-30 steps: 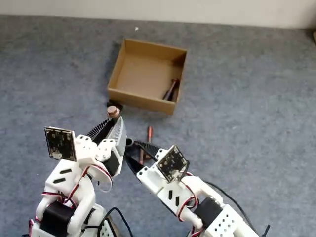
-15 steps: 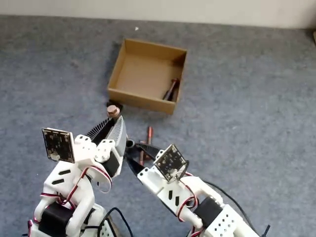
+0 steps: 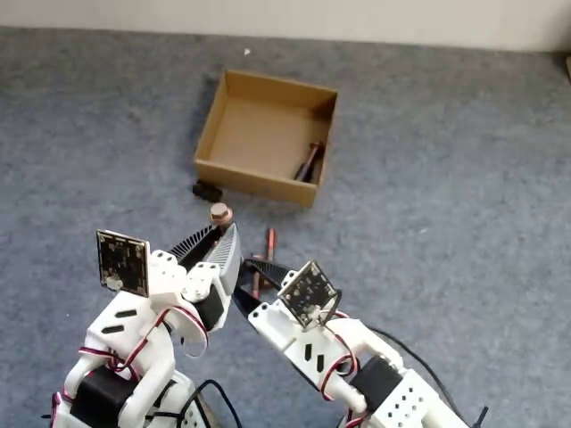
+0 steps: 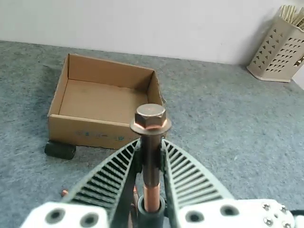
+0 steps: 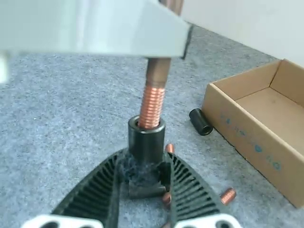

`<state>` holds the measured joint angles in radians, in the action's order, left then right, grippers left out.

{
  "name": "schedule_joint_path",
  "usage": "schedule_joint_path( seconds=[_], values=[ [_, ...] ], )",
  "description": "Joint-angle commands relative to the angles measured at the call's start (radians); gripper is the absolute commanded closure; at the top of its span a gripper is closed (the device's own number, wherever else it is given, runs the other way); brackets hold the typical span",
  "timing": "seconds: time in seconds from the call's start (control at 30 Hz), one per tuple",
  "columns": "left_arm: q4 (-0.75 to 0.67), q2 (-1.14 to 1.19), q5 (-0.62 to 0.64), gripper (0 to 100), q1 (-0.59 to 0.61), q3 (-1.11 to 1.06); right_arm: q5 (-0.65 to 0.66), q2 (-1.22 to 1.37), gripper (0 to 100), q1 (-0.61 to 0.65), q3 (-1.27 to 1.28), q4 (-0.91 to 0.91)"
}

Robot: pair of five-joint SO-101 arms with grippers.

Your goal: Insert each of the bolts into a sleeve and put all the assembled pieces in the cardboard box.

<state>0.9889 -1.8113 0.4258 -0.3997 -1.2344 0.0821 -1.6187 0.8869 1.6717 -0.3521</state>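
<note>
My left gripper (image 3: 219,235) (image 4: 151,145) is shut on a copper bolt (image 3: 220,214) (image 4: 150,124), held upright with its hex head up. The bolt's threaded tip (image 5: 152,107) sits in the mouth of a black sleeve (image 5: 147,138) (image 4: 151,212). My right gripper (image 3: 246,276) (image 5: 145,166) is shut on that sleeve just below. The cardboard box (image 3: 253,182) (image 4: 85,133) (image 5: 247,138) stands beyond them, with one assembled piece (image 3: 310,162) in its corner. A loose black sleeve (image 3: 207,190) (image 4: 60,150) (image 5: 201,122) lies by the box's front wall. Another bolt (image 3: 269,242) lies on the carpet near the grippers.
Grey carpet covers the table. Small copper bolts (image 5: 228,194) lie on it under the right gripper. A beige perforated holder (image 4: 280,47) stands far off beside the white wall. Open carpet stretches to the right of the box.
My left gripper has swung right and nearer with the bolt, lining it over the sleeve in the right gripper. The loose black sleeve by the box has come fully into sight.
</note>
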Motion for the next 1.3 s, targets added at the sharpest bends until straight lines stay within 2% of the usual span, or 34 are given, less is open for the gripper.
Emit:
schedule_joint_path(
  seconds=[0.0,0.2,0.43,0.5,0.63,0.83,1.27],
  values=[
    [-0.012,-0.01,0.012,100,-0.03,-0.001,0.009,-0.022,99.3,0.002,0.102,0.002],
    [0.005,-0.012,-0.104,100,-0.03,-0.028,0.003,-0.022,99.3,-0.064,0.102,0.005],
    [0.02,-0.012,-0.305,99,-0.041,-0.094,0.003,-0.022,99.3,-0.088,0.102,0.005],
    [0.06,-0.012,-0.315,94,-0.041,-0.096,0.003,-0.022,99.3,-0.09,0.102,0.005],
    [0.166,-0.01,-0.313,77,-0.03,-0.082,0.003,-0.022,99.3,-0.09,0.102,0.005],
    [0.226,-0.01,-0.319,75,-0.021,-0.027,0.003,-0.022,99.3,-0.131,0.102,0.004],
    [0.222,-0.012,-0.319,76,0.315,-0.031,0.003,-0.022,99.3,-0.297,0.102,0.004]
  ],
)
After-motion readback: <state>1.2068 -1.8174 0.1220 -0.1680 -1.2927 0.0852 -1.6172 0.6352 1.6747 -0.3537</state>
